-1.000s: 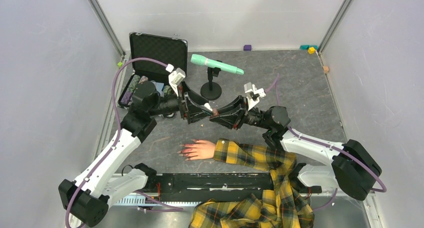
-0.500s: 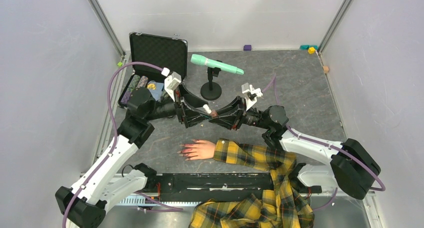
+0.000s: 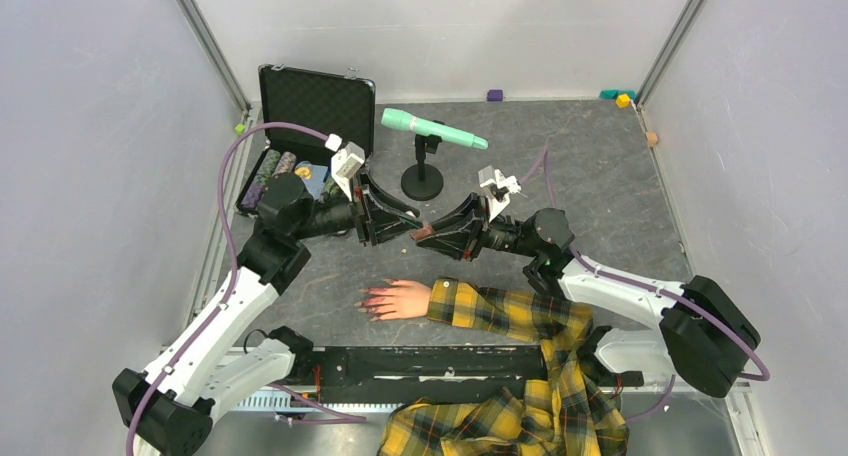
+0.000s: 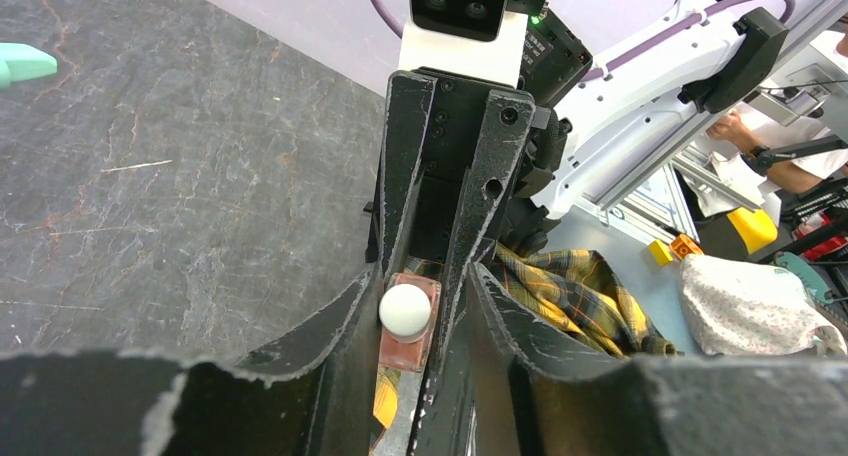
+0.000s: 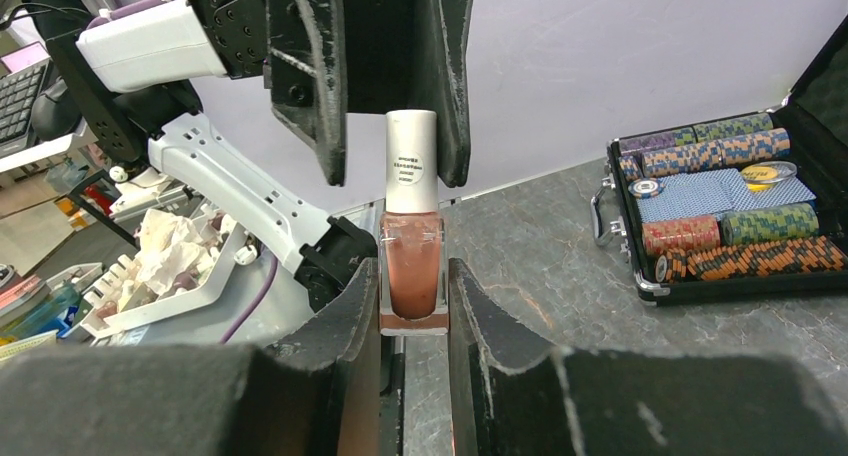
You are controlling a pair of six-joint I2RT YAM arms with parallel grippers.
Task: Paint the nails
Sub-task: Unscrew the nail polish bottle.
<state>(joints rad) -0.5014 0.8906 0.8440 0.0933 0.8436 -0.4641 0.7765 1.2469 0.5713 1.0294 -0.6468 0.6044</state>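
**Item – nail polish bottle point(image 5: 412, 276), small, clear glass, brownish-pink contents, tall white cylindrical cap point(image 5: 411, 161).** Held above the grey stone-pattern table point(image 3: 620, 206), between the two arms. The right gripper point(image 3: 422, 234) is clamped on the glass body. The left gripper point(image 3: 404, 230) has its jaws drawn in on either side of the cap. One jaw is against the cap and a gap shows beside the other, so whether the cap is truly pinched cannot be told.

**Item – the nails point(image 3: 368, 301), small, glossy, red-pink.** They tip a pale peach mannequin hand point(image 3: 402, 299) in a yellow plaid sleeve point(image 3: 500, 314). The hand lies flat near the front edge, below the bottle and apart from it.

**Progress.** Early stage.
- Done: the bottle is lifted and presented cap-first to the other arm.
- Left: the cap is still seated and no brush is out, so uncapping comes next – probably a twist – and then the painting itself.
- The nails look red already. Whether any of that is fresh work cannot be judged.

**Change from a second ago.**
- The left jaws stood wide around the cap and now sit much narrower.
- Both wrists have shifted slightly.
- The hand and sleeve are unmoved.
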